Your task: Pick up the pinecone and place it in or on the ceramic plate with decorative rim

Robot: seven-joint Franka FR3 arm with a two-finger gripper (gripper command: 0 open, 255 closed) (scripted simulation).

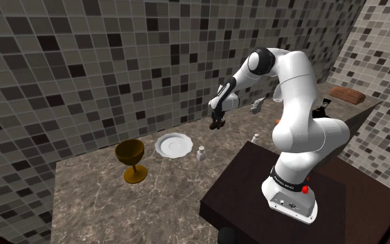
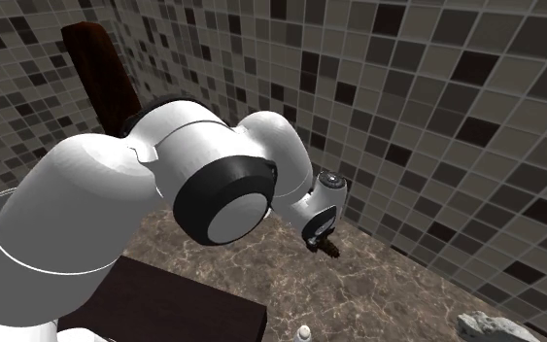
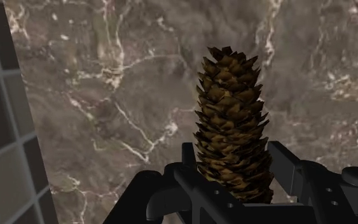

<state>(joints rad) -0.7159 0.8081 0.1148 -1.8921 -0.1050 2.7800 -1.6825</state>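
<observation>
— Does the hand (image 3: 233,162) have anything?
— Yes: its fingers (image 3: 287,164) are clamped on the pinecone (image 3: 230,108) near its base, the rest jutting out ahead, above the tabletop (image 3: 107,95).
— How will it handle?
— Probably light and stiff, with brittle scales; that low hold looks right. The plate (image 1: 173,146) lies below the hand, off to one side.

No legible text, apparently

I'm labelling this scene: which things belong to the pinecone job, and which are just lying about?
Job: pinecone, clasped in the hand; white plate.
Lying about: golden goblet; small white bottle; grey rock.
</observation>
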